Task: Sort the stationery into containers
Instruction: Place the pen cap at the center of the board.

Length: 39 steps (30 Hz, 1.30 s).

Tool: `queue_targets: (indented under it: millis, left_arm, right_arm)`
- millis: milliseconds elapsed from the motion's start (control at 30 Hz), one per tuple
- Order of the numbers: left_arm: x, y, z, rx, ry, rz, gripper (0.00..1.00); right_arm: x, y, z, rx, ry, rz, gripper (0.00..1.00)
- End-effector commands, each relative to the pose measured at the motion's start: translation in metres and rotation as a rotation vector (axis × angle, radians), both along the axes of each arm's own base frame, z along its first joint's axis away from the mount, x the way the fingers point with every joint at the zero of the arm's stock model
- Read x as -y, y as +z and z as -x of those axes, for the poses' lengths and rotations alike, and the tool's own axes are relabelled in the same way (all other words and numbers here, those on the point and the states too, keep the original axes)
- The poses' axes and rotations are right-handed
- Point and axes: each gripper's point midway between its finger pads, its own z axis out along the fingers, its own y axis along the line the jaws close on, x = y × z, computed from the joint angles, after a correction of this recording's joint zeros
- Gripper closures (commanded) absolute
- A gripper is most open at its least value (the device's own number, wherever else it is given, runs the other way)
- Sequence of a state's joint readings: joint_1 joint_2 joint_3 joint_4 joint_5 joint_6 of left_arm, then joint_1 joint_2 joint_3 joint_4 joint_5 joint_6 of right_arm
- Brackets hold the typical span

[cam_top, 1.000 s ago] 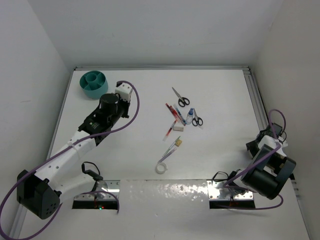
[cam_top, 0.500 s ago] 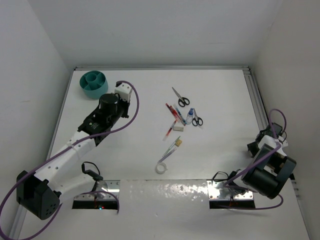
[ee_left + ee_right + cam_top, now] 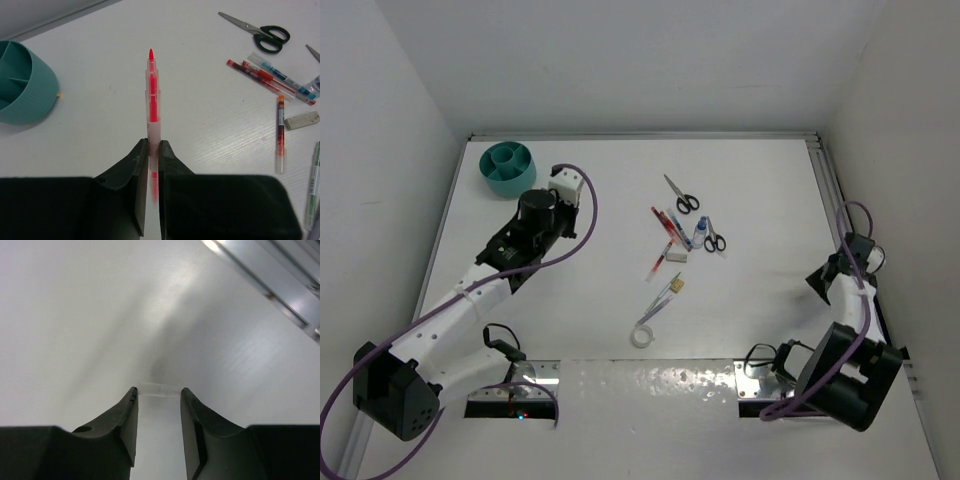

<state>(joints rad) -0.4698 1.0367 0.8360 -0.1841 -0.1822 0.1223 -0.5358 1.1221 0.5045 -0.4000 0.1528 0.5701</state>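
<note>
**Operator:** State the surface and enclosure.

**Technician:** Flat white table (image 3: 770, 180), enclosed by plain white walls (image 3: 620, 60) at the left, rear and right. A metal rail (image 3: 828, 195) runs along the right edge. A shiny metal plate (image 3: 650, 380) lies at the near edge between the arm bases.

**Operator:** Location of the task items?

**Technician:** The teal organiser cup (image 3: 508, 168) stands in the far left corner. Two scissors (image 3: 682, 195), the glue bottle (image 3: 700, 233), the white eraser (image 3: 675, 256) and loose pens (image 3: 272, 79) lie clustered mid-table. The tape ring (image 3: 642, 336) lies nearer the bases.

**Operator:** Jaw condition?

**Technician:** The left gripper (image 3: 153, 145) is clamped on a red pen (image 3: 151, 95), near the cup. The right gripper (image 3: 157, 392), near the rail, has its jaws closed on a small clear item over bare table.
</note>
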Motion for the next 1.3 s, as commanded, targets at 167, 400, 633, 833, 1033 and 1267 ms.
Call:
queue_targets:
  millis: [167, 400, 633, 833, 1033, 1267]
  left_arm:
    - [-0.020, -0.027, 0.011, -0.050, 0.076, 0.007, 1.00]
    - [-0.026, -0.032, 0.018, -0.042, 0.092, 0.036, 1.00]
    - [-0.036, -0.031, 0.023, -0.016, 0.123, 0.046, 1.00]
    - [-0.044, -0.033, 0.026, 0.000, 0.149, 0.041, 1.00]
    - [-0.044, -0.032, 0.025, 0.015, 0.152, 0.046, 1.00]
    - [-0.044, -0.027, 0.023, 0.034, 0.153, 0.046, 1.00]
  right_arm:
    - [-0.099, 0.026, -0.046, 0.058, 0.582, 0.013, 0.85]
    - [-0.210, 0.007, -0.043, -0.033, 1.084, -0.013, 0.84]
    - [-0.252, -0.027, -0.035, -0.196, 1.267, 0.026, 0.83]
    - [-0.265, -0.039, -0.032, -0.244, 1.366, 0.080, 0.81]
    - [-0.265, -0.040, -0.031, -0.250, 1.386, 0.090, 0.67]
    - [-0.263, -0.043, -0.029, -0.260, 1.382, 0.097, 0.55]
